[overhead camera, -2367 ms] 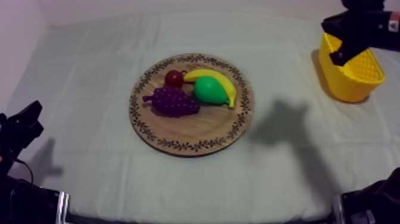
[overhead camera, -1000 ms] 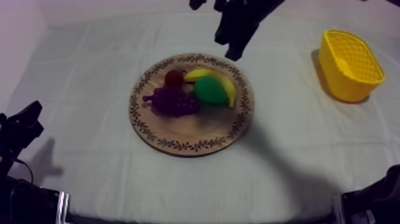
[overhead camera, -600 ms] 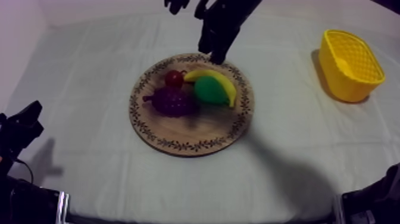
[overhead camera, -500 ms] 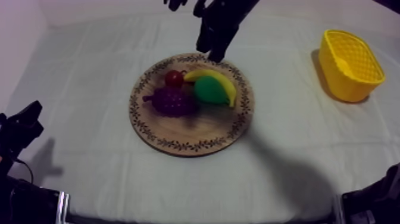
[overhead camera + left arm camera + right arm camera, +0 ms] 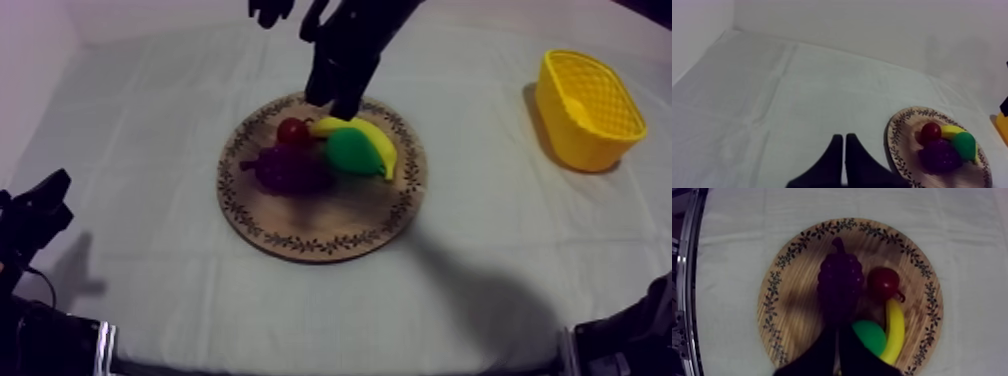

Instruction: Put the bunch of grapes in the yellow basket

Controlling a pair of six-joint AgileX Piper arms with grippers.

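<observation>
While my right gripper (image 5: 837, 338) hung pinched empty over the board (image 5: 797, 313), grapes (image 5: 840, 285) lay just beyond its tips, left gripper (image 5: 843, 155) likewise closed.

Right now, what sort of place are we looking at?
Likely a robot manipulation test bench, not a kitchen: table under plain grey-white cloth, purple toy bunch of grapes on round patterned wooden board, yellow lattice basket.
</observation>
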